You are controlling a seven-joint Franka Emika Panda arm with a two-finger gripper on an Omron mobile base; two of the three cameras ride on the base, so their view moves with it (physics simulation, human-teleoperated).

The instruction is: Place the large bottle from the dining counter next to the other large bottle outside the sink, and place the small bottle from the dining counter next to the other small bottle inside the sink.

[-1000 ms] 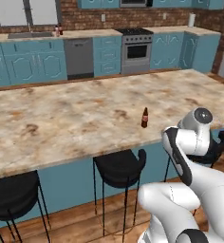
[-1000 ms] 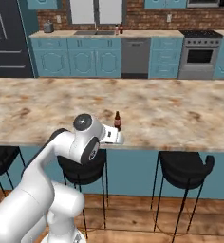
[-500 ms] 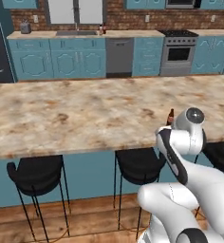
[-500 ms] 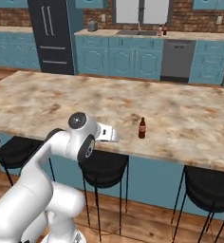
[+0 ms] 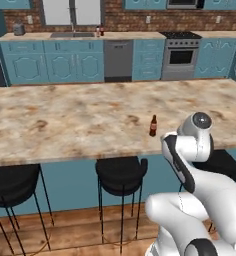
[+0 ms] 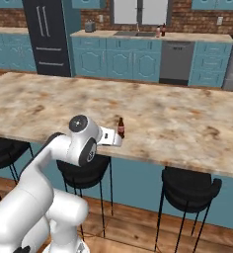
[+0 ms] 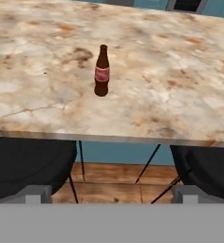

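The small bottle [image 7: 102,71], short, dark brown and red-labelled, stands upright on the marbled dining counter [image 7: 180,85] near its front edge. It also shows as the small bottle [image 5: 153,125] and the small bottle [image 6: 121,127]. My gripper [image 7: 111,192] is open with nothing between its fingertips [image 7: 35,193]. It hovers just off the counter's front edge, short of the bottle. The hand [image 6: 110,137] sits roughly in line with the bottle. Far back, the sink [image 6: 135,33] lies in the wall counter. Right of it, a pale pinkish bottle [image 6: 158,31] and a dark bottle [image 6: 163,29] stand side by side.
Black stools [image 5: 121,172] [image 6: 190,188] stand under the dining counter's near edge, to either side of my hand. A stove [image 5: 180,50] and dishwasher [image 5: 118,60] line the far wall. A dark fridge [image 6: 49,37] stands at the left. A toaster [image 6: 89,25] rests on the wall counter.
Both base views have shifted because the base moved along the dining counter; the small bottle stays upright where it was. The gripper stays open.
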